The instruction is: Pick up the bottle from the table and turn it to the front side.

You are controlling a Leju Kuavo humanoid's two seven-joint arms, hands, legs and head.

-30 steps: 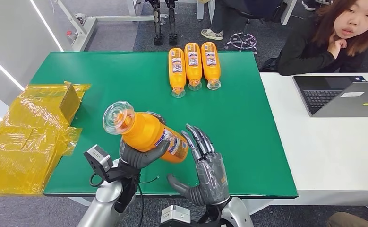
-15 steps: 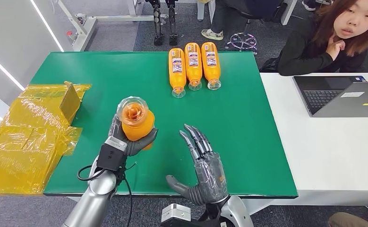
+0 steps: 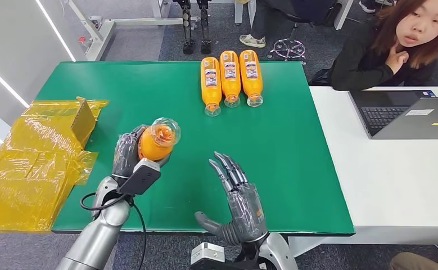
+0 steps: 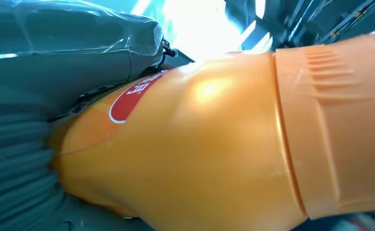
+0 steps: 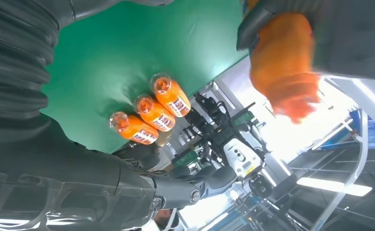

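Green desk (image 3: 295, 169) carrying three orange juice bottles (image 3: 230, 79) lying side by side at far edge. Left robot hand (image 3: 127, 154) gripping orange juice bottle (image 3: 156, 142) above desk, cap end facing camera. Right robot hand (image 3: 236, 194) hovering nearby, fingers spread, holding nothing.

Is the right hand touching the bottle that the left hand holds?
Apart. The head view shows green table between the open right hand and the bottle in the left hand.

Green table mat (image 3: 295, 169). Three orange bottles (image 3: 230, 79) lying side by side at far edge (caps toward camera). Yellow plastic wrapping (image 3: 31, 169) on left. Open laptop (image 3: 405, 115) on white desk; person (image 3: 396, 42) seated behind.
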